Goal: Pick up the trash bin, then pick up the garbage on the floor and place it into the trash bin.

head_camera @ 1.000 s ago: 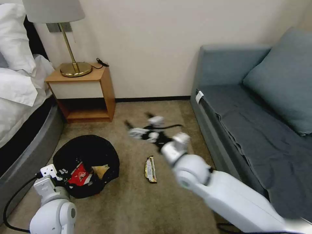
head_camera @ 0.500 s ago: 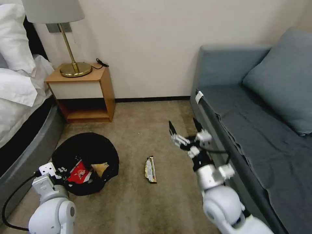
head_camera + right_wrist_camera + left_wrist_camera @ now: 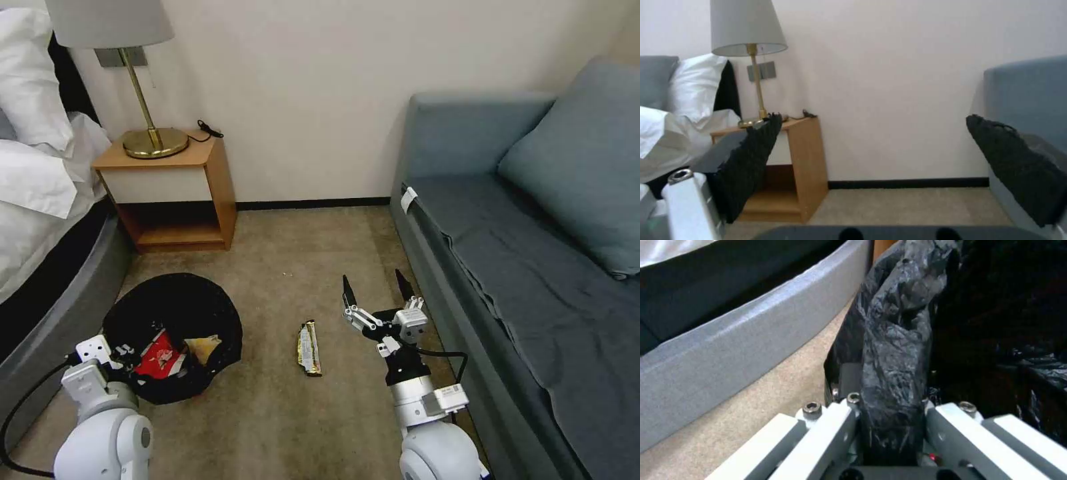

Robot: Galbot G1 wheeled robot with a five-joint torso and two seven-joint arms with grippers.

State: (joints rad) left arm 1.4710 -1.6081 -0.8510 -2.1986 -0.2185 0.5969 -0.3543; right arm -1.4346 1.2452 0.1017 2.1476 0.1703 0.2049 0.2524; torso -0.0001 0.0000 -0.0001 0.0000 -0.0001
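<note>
The round trash bin lined with crinkled black plastic (image 3: 175,333) is seen on the beige carpet beside the bed, its bagged rim clamped by the left end effector (image 3: 891,426). Red and tan wrappers (image 3: 160,360) lie inside. The dark-and-gold snack bar wrapper (image 3: 309,347) lies nearby, just beside the right end effector (image 3: 377,290), which is spread wide and empty.

Head cam sits up high, looking forward and down at the carpet (image 3: 280,413) between the bed (image 3: 47,280) and the sofa (image 3: 533,267). Left wrist cam is jammed right up against the trash bin (image 3: 893,350) — black liner up close, with the bed base (image 3: 742,333) running alongside. Right wrist cam sits low and faces level toward the wall (image 3: 889,83). It shares the nightstand (image 3: 804,160) and lamp (image 3: 746,30) with the head view.
</note>
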